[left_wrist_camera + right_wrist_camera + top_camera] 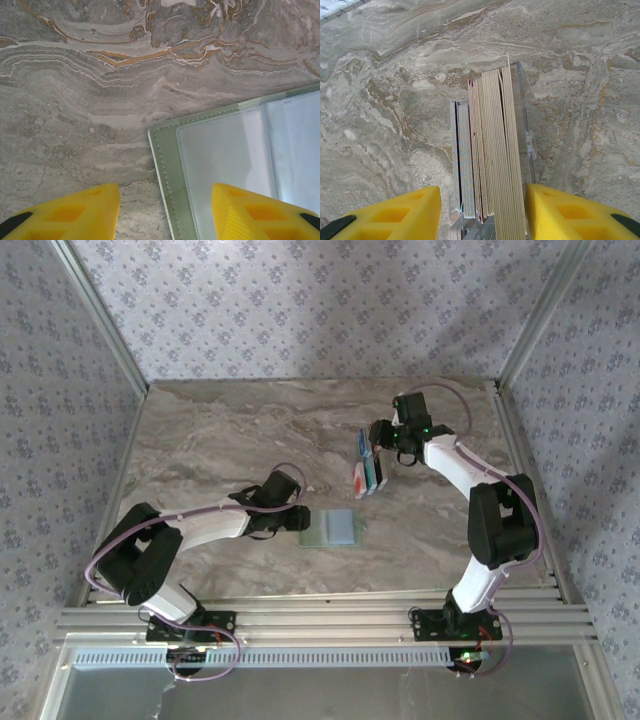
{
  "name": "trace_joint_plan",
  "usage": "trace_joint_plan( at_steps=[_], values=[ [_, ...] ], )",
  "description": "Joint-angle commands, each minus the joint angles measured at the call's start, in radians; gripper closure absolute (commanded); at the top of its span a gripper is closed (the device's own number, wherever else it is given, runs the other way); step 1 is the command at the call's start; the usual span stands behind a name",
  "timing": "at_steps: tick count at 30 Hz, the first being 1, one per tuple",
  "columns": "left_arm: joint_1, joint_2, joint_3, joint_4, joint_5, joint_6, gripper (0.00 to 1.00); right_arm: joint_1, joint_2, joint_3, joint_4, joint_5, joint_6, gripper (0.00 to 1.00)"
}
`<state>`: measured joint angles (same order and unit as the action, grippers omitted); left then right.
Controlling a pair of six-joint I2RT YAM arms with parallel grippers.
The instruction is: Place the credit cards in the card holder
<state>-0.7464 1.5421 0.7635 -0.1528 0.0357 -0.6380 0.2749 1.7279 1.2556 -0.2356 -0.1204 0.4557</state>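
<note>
The credit cards (492,150) stand on edge as a packed stack in a clear rack (524,100): tan ones on the right, red and bluish-white ones on the left. My right gripper (483,200) is open and straddles the stack; its right finger sits close against the rack's wall, and its left finger is apart from the cards. From above, the cards (367,470) sit just left of the right gripper (384,446). The card holder (225,150) lies flat and open, sage-green with clear pockets. My left gripper (165,202) is open over its left edge, holding nothing.
The marble tabletop (220,430) is bare to the left and behind. The card holder (332,528) lies mid-table near the front, with the left gripper (297,519) at its left side. Patterned walls and metal posts bound the table.
</note>
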Motion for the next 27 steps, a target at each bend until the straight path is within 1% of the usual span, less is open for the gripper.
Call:
trace_joint_plan(
  at_steps=[1,5,10,14,15,23,27],
  values=[
    [-0.005,0.004,-0.003,0.015,-0.004,-0.006,0.49,-0.014,0.007,0.022,0.018,-0.075,0.01,0.51],
    [-0.004,0.003,-0.003,0.015,-0.004,-0.006,0.49,-0.027,-0.005,0.008,0.039,-0.11,0.022,0.54],
    [-0.005,0.009,0.0,0.013,-0.003,-0.006,0.49,-0.032,-0.028,-0.001,0.041,-0.107,0.024,0.59],
    [-0.004,0.011,0.0,0.013,-0.002,-0.006,0.49,-0.036,-0.027,0.0,0.035,-0.105,0.025,0.66],
    [-0.004,0.01,0.0,0.013,-0.002,-0.005,0.49,-0.036,-0.027,0.001,0.033,-0.1,0.026,0.67],
    [-0.004,0.02,0.003,0.012,-0.002,-0.005,0.49,-0.033,-0.043,0.001,0.017,-0.051,0.02,0.73],
    [-0.005,0.021,-0.001,0.013,-0.002,-0.006,0.49,-0.029,-0.049,0.006,0.001,-0.007,0.013,0.8]
  ],
)
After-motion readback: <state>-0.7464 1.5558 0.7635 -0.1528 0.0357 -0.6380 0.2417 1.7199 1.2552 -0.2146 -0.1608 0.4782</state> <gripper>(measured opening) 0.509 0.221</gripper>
